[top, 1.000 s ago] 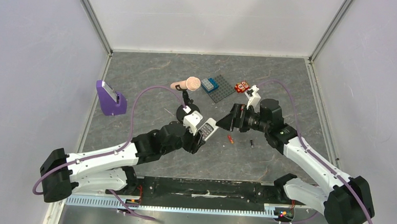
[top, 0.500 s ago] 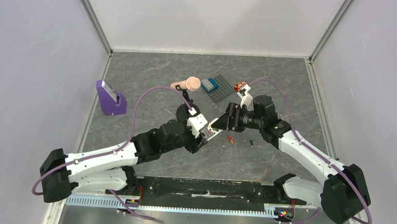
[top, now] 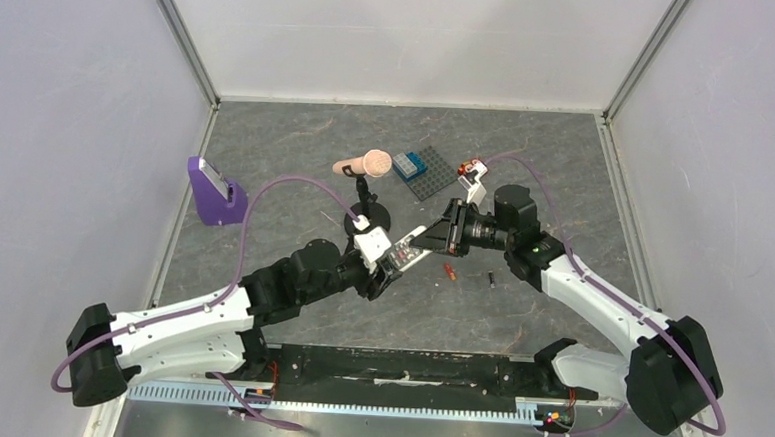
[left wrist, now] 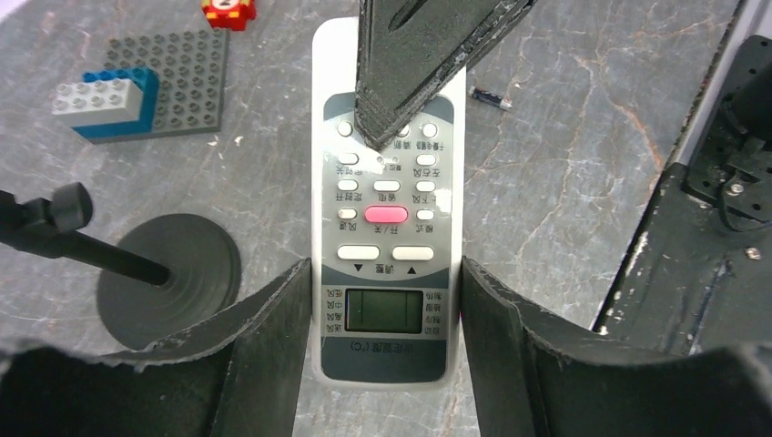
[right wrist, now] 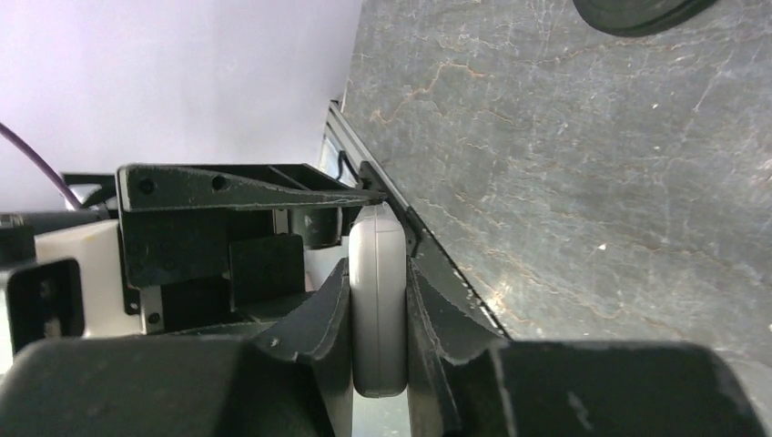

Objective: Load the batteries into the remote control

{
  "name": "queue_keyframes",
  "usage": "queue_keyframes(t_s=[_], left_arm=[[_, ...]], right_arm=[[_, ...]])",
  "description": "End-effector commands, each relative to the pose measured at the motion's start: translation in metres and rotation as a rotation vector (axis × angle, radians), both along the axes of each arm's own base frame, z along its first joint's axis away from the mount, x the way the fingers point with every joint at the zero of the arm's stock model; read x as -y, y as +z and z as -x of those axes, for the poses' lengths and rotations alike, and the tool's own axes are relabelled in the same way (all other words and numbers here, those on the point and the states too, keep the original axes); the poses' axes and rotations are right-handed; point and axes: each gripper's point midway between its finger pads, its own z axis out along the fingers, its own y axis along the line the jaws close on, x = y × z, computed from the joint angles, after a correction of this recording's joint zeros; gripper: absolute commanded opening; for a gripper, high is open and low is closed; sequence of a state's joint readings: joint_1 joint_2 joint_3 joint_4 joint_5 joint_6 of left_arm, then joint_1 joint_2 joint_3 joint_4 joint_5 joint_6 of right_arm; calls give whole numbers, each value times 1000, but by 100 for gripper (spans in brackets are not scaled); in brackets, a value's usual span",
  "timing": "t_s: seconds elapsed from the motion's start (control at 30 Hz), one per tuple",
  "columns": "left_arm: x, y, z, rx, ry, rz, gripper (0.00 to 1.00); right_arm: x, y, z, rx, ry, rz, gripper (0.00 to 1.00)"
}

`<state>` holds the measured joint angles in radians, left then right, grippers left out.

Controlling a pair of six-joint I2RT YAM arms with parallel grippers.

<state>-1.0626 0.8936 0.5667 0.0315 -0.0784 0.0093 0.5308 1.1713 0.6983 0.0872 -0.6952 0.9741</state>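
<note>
Looking through the left wrist camera, I see the left gripper [left wrist: 384, 273] clamped on the white oblong remote control [left wrist: 386, 214] with its dark screen and grey and red buttons. Its two black fingers [left wrist: 273, 346] stand fairly wide apart, one pressed to each long edge at the screen end, with the button face towards the camera. At the far end of the remote control the right gripper [right wrist: 378, 269] has closed to a narrow gap. From its own camera I see the remote control edge-on, with a finger pad [right wrist: 319, 319] touching either flat face. The remote control is off the grey stone-patterned table [top: 266, 172], spanning the space between the two sets of fingers. I cannot see its back or any battery bay.

Neither battery is in a grip. The thin red-orange battery [top: 449, 271] and the thin black battery [top: 491, 279] lie apart on the table, on the near side of the right gripper's fingers.

Beyond the left fingers, off to their left, a grey studded baseplate [left wrist: 173, 82] carries a blue and grey brick [left wrist: 105, 100]. A black round stand base [left wrist: 177, 278] sits just beside the left finger.
</note>
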Motion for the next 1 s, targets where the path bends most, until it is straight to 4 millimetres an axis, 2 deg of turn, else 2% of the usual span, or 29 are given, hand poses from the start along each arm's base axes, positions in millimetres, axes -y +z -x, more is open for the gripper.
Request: queue_keyframes(t_s=[0.0,0.23,0.33,0.53,0.97], left_arm=[[1,31,-9,199,-36,8,66],[3,36,1,509,-207,-48,70],[0,38,2,579,-226,-64,72],[7,23,13,615,-329,-118,71],[14,-6,6,604,-334,-253,68]], right_arm=[[-4,5,-3,-158,-72,-63,0],[-1,-14,0,-376,-152,-79,0],[1,-19,1,-431,-187,-70,0],[3,-21,4,-545,-231,-75,0],[7,-27,7,-688,-304,-105,0]])
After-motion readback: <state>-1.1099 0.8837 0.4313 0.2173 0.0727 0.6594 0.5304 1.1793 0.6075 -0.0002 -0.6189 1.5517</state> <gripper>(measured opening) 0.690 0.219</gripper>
